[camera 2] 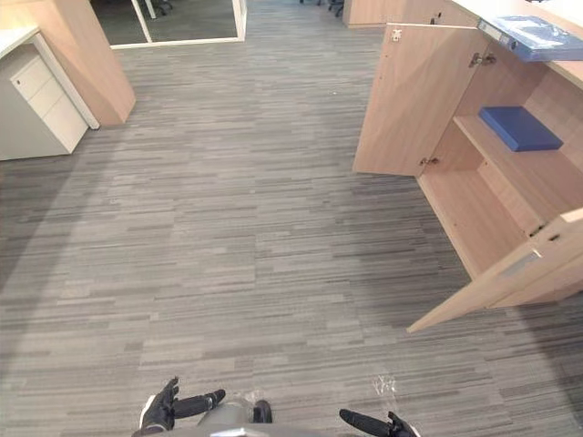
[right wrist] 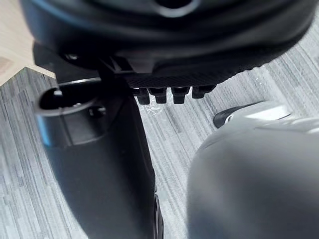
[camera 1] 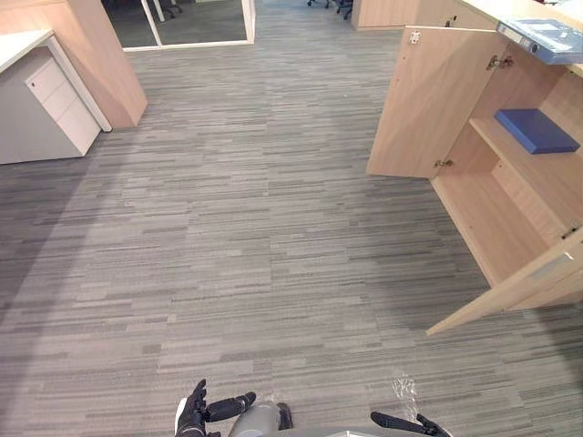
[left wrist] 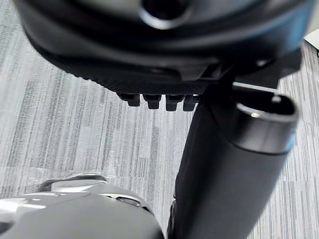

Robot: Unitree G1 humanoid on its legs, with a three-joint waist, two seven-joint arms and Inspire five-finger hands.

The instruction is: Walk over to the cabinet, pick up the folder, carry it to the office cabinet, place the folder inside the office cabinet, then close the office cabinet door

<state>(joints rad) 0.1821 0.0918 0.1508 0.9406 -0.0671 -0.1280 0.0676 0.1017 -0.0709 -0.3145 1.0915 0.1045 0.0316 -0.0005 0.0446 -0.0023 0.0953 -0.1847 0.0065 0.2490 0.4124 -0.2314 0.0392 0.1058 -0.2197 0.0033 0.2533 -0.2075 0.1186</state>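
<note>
Currently L hand (camera 1: pixel 191 414), R hand (camera 1: pixel 424 427) slack, empty; blue folder (camera 1: pixel 536 129) on cabinet shelf (camera 1: pixel 537 177) (doors (camera 1: pixel 428 100) open).

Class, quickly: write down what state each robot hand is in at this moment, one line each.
Left robot hand: open, fingers relaxed, holding nothing.
Right robot hand: open, holding nothing.

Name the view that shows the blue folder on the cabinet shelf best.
Right eye view: the blue folder lies whole on the shelf, clear of the picture's edge. Left eye view shows it likewise; wrist views face carpet.
</note>
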